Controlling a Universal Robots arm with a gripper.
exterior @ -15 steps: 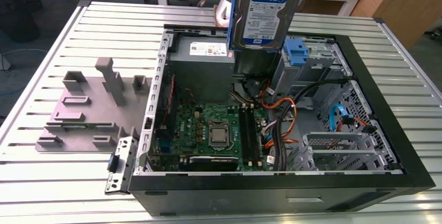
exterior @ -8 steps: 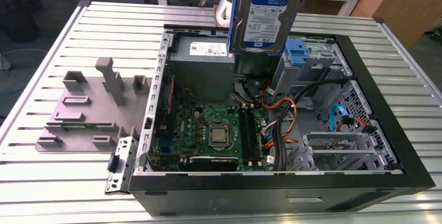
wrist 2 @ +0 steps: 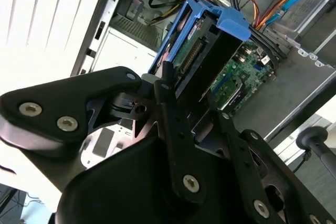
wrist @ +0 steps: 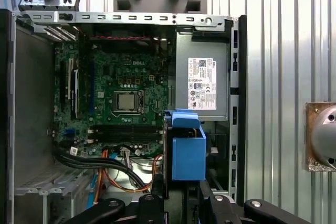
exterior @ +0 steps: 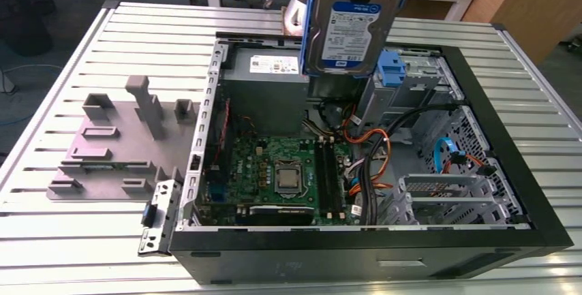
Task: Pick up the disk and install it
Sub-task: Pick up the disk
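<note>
Pincer (wrist 2: pixel 194 94): you see it clamped on the disk (exterior: pixel 350 29), blue-framed, its white-and-blue label facing the exterior view, held upright in the air over the open computer case (exterior: pixel 364 257) on the slatted worktop (exterior: pixel 82 240).

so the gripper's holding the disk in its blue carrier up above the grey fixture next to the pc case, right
Not quite. The gripper does hold the disk in its blue carrier up in the air, but it hangs above the open pc case, not the grey fixture. The fixture sits apart, to the exterior view's left. The exterior view shows this.
</note>
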